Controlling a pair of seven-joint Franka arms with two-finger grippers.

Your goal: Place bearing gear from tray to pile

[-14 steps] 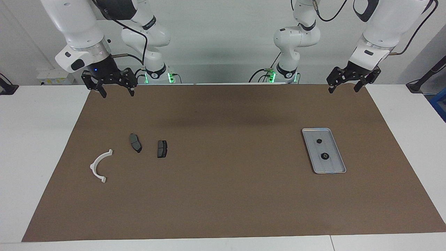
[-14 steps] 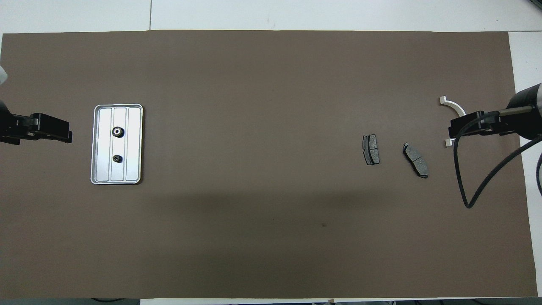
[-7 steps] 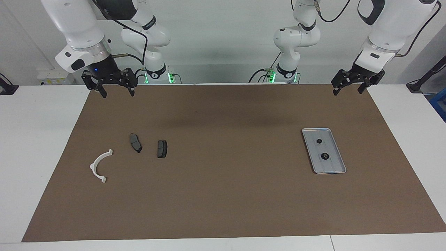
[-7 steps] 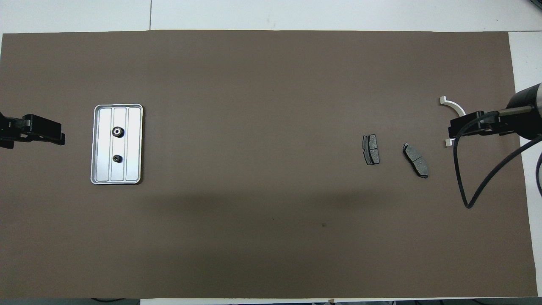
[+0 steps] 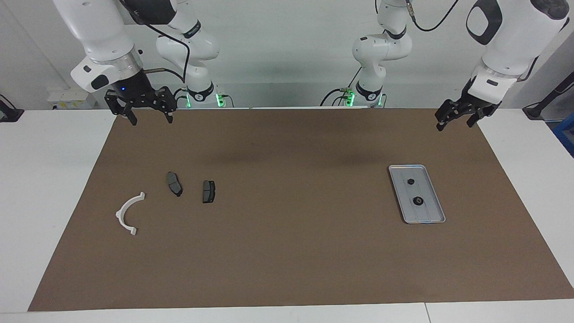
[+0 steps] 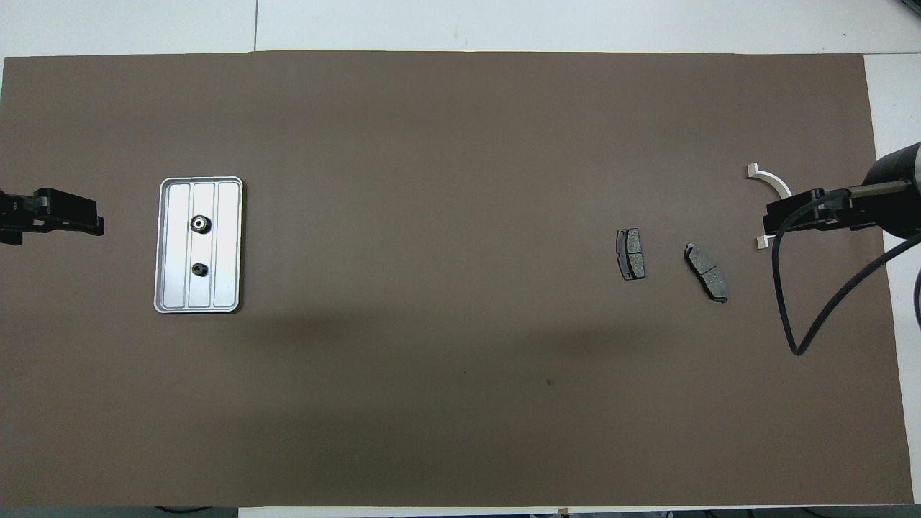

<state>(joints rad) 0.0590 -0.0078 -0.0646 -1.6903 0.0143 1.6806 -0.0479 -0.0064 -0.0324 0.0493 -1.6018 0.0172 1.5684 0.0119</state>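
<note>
Since a second ago only the left gripper (image 5: 456,120) has moved, sliding out toward the left arm's edge of the brown mat (image 5: 291,251) and hanging lower over its corner; nothing else has shifted. Two small dark bearing gears lie in the tray (image 5: 432,177), one (image 5: 410,181) nearer to the robots and one (image 5: 418,201) farther, apart from each other along the middle strip. That silver tray rests flat on the mat toward the left arm's end of the tabletop (image 5: 40,188). Well apart from it, toward the right arm's end, sits the pile: two dark brake pads (image 5: 174,183) (image 5: 208,191) side by side and a white curved bracket (image 5: 128,213) beside them. Left gripper is released and holds nothing. Right gripper (image 5: 150,117) waits over the mat's corner by its own base, fingers spread, also carrying nothing
</note>
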